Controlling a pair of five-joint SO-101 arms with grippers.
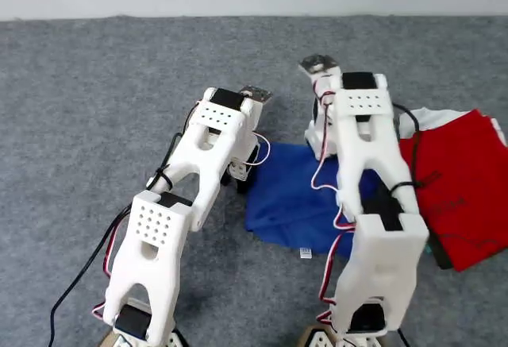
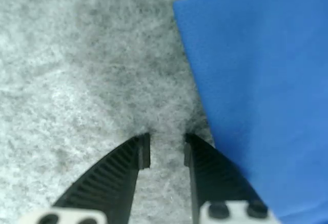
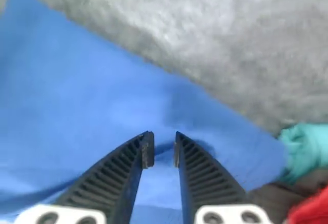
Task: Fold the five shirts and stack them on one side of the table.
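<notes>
Folding wants an even pinch: blue shirt (image 1: 290,200) lies mid-table (image 1: 95,85), red shirt (image 1: 464,196) by the right edge. Farther on, left gripper (image 2: 167,152), slightly parted and empty, sits just off the blue edge; right gripper (image 3: 161,149), barely parted, hangs over blue cloth.

The left arm (image 1: 194,176) and right arm (image 1: 373,164) are stretching toward the far side, wrists pitching down. The left gripper (image 2: 166,149) is hanging slightly parted; the right gripper (image 3: 161,149) is showing a narrower gap.
</notes>
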